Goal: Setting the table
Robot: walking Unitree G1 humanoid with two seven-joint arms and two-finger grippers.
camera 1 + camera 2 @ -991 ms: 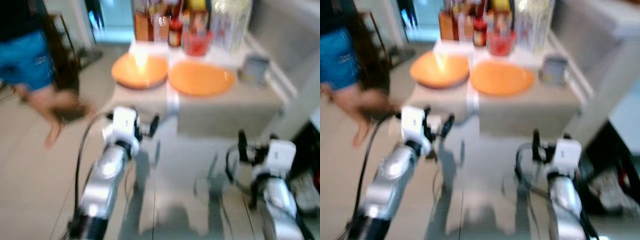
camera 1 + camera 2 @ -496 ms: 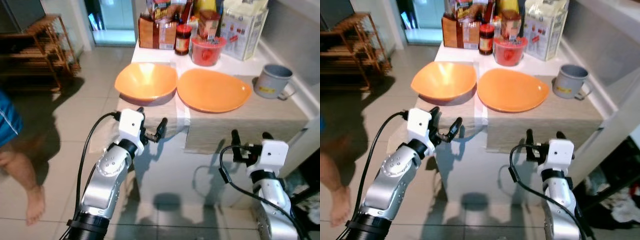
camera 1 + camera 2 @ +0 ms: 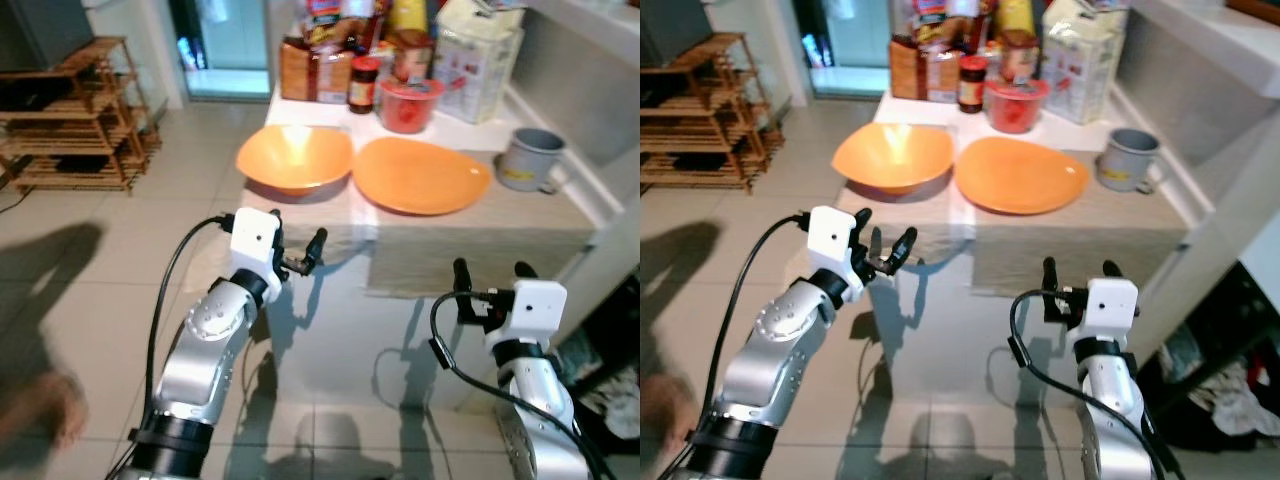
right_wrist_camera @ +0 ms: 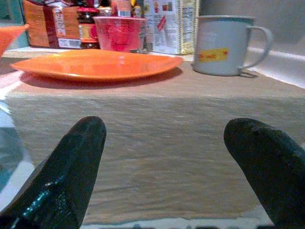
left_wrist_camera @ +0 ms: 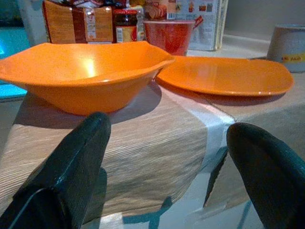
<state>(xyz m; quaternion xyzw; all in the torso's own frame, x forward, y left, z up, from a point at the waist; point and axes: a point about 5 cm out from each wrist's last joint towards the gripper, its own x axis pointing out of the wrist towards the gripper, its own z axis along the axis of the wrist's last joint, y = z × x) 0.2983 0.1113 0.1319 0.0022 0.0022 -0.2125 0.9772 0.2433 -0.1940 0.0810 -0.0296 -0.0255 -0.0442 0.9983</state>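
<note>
Probably a home kitchen: food jars [image 3: 364,84], tiled floor [image 3: 90,270], wooden rack [image 3: 70,130].

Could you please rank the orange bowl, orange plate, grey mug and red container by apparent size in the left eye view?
1. Orange plate, slightly wider than the bowl.
2. Orange bowl; these two are close.
3. Grey mug and red container look alike, so I leave them unranked.

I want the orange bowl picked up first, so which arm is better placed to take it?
Probably the left. The left claw is open in front of the table edge, directly before the orange bowl. The right claw, also open, faces the orange plate and grey mug, farther from the bowl.
</note>
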